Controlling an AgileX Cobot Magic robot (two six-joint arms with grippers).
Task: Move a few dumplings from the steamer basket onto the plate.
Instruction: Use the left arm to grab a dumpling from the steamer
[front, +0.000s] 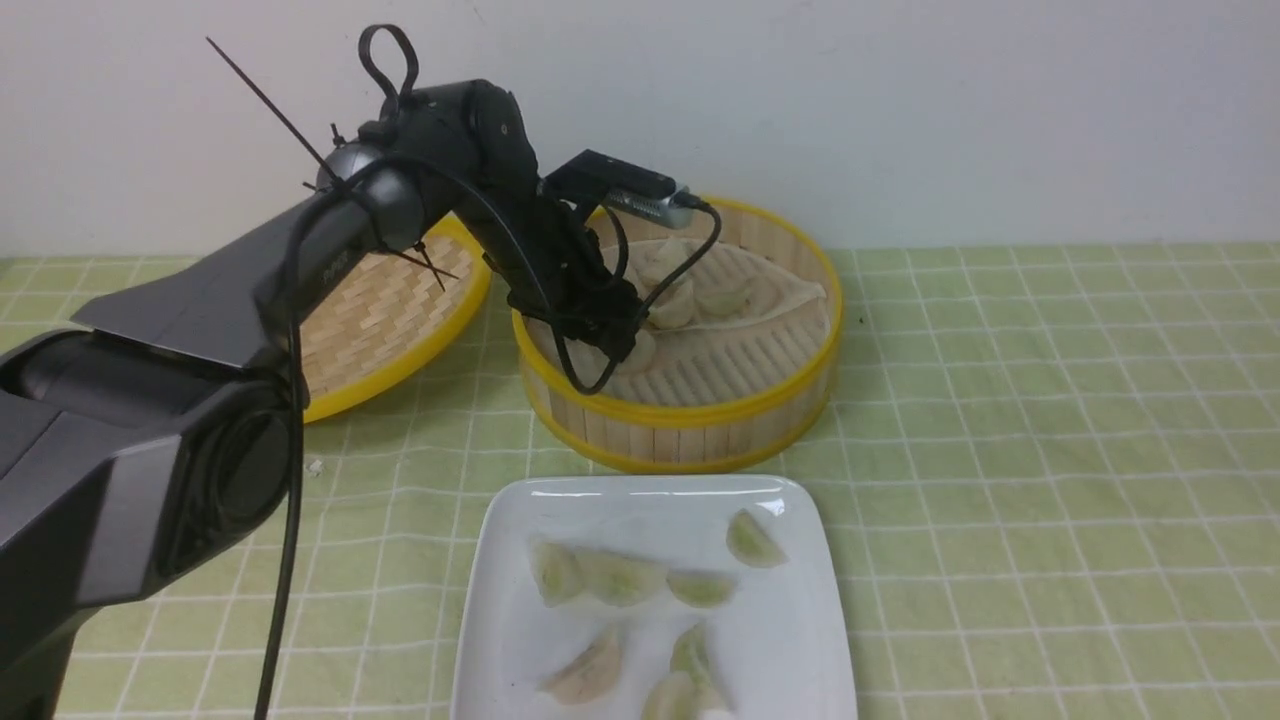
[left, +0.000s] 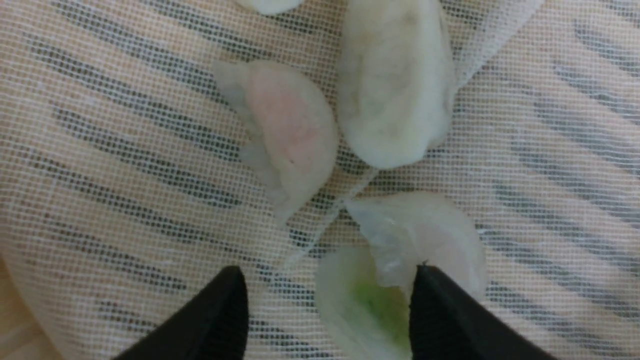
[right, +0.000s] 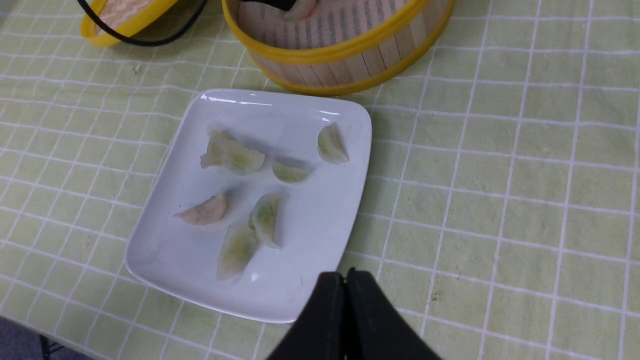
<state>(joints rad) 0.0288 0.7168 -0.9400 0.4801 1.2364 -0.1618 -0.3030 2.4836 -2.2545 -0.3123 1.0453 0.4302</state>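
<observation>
**Dumplings (right: 265, 217) in steamer basket (front: 690, 425) and on plate (front: 505, 560)**

Several lie on the plate. Others sit on the basket's mesh liner (left: 125, 150), the left gripper (left: 327, 272) spread wide astride a green dumpling (left: 370, 305). The right gripper (right: 345, 277), pinched closed, hangs by the plate's edge.

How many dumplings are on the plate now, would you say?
7 dumplings on the plate: two touching, left; one centre; one far right; three nearest the robot. None seems hidden.

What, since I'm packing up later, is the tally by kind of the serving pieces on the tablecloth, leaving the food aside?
Steamer basket: 1
Woven lid: 1
White plate: 1
Total: 3
</observation>
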